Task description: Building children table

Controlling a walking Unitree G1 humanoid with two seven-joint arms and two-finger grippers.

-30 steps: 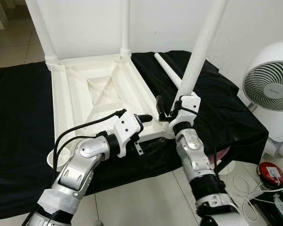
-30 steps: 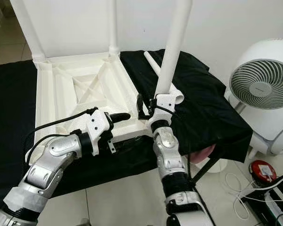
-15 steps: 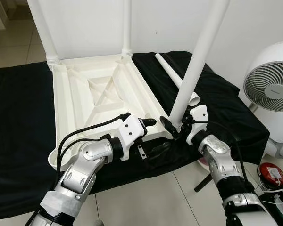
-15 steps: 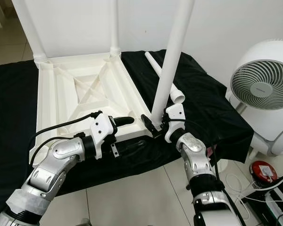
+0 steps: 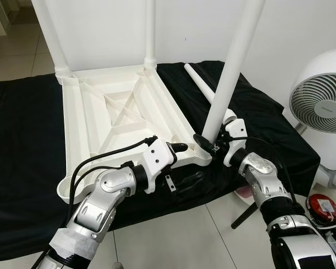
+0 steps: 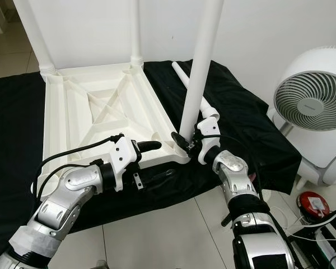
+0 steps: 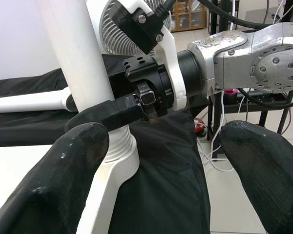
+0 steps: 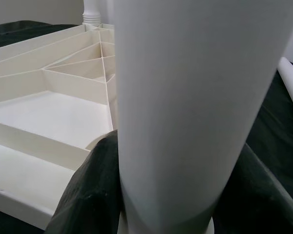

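A white tabletop (image 5: 95, 120) lies upside down on a black cloth, with two legs (image 5: 49, 33) (image 5: 150, 28) standing at its far corners. A third white leg (image 5: 229, 73) stands nearly upright at the near right corner, its base in the corner socket (image 7: 118, 155). My right gripper (image 5: 213, 143) is shut on this leg just above the socket; the leg (image 8: 185, 97) sits between its dark fingers. My left gripper (image 5: 186, 162) is open at the tabletop's near edge, left of the socket, one finger above the rim and one below. A loose leg (image 5: 200, 84) lies on the cloth behind.
A white fan (image 5: 319, 103) stands on the right, close to my right arm. A red round object (image 5: 321, 205) and cables lie on the tiled floor below it. The black cloth (image 5: 22, 129) drapes over the front edge. A white wall is behind.
My right arm has swung out to the right while holding the leg, which is still nearly upright at the corner socket. My left gripper has shifted slightly along the near edge.
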